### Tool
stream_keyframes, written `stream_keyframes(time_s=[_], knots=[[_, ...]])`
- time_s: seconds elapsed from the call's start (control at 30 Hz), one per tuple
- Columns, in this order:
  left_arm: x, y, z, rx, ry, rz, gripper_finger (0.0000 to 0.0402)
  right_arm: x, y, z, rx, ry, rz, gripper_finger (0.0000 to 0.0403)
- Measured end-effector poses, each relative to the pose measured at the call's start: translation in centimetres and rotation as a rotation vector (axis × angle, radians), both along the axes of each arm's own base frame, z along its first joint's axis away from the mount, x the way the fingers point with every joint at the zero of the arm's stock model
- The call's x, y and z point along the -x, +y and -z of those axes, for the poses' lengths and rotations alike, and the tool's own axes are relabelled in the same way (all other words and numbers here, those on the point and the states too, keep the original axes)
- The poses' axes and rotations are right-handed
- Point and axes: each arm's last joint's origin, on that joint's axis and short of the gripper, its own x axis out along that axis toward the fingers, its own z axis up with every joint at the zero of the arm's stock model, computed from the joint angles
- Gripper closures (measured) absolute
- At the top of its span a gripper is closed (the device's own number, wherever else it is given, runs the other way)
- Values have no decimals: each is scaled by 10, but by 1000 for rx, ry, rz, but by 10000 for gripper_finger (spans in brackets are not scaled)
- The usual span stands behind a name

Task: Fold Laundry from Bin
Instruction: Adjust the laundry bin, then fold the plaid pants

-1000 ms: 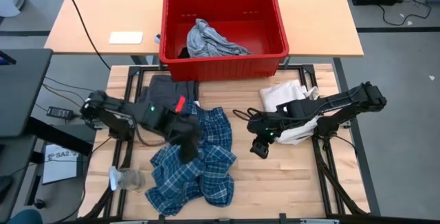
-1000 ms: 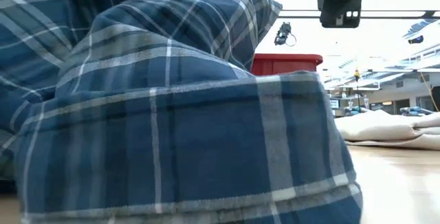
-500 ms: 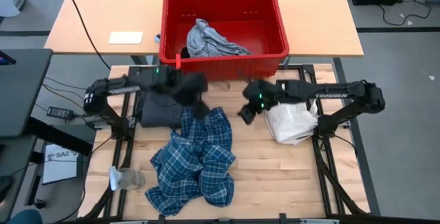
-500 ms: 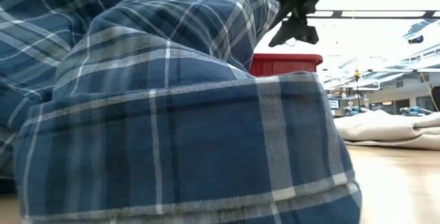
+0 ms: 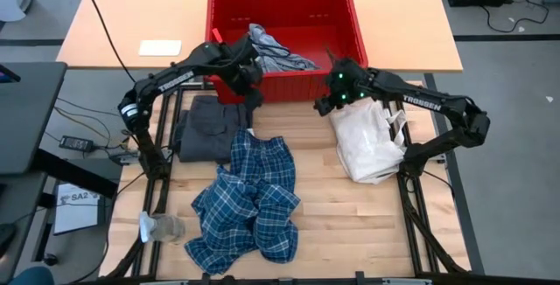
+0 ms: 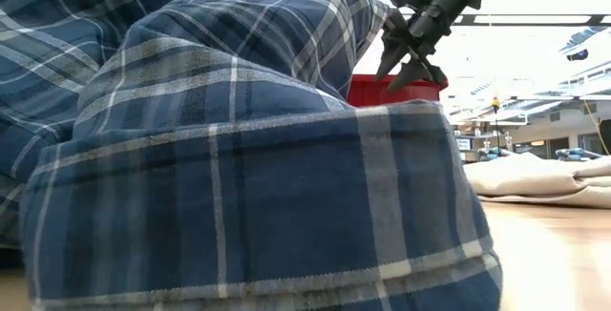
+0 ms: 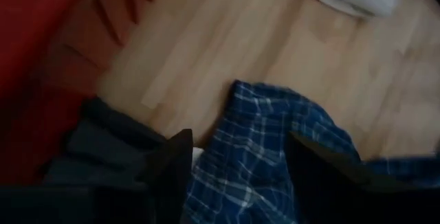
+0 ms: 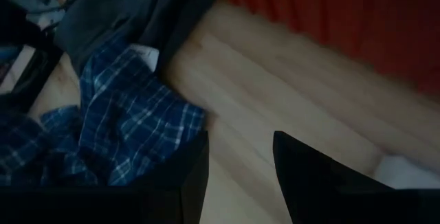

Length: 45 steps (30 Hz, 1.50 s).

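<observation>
Both grippers hang at the bin's (image 5: 284, 79) near wall, fingers parted and empty: left gripper (image 5: 245, 65) at its rim beside the light grey piece (image 5: 267, 49), right gripper (image 5: 328, 103) just outside. Risk: clipping the rim, or snagging the black piece underneath. Plaid shirt (image 5: 249, 202) and white bag (image 5: 367, 145) crowd the desk (image 5: 350, 224) behind them; open room lies between.
</observation>
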Motion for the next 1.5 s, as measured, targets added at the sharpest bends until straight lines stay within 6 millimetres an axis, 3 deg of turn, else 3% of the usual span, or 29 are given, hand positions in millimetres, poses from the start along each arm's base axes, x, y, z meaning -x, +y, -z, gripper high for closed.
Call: stream_keyframes(time_s=[0.13,0.33,0.7,0.93,1.03,1.27,1.5], knots=[[3,11,8,30,12,33,183,5,-7,0,-5,-1,29,234],[8,32,8,-100,-7,20,191,10,-18,0,106,32,29,234],[24,74,6,-199,-105,-73,192,55,-82,-11,250,-44,240,234],[15,125,25,-360,-232,-138,192,79,-126,-22,468,-145,398,234],[17,140,30,-382,-266,-190,192,85,-141,-15,454,-173,426,234],[33,133,6,-357,-262,-235,192,88,-143,-2,268,-215,391,234],[45,94,-31,-313,-216,-186,191,64,-123,-4,38,-348,311,234]])
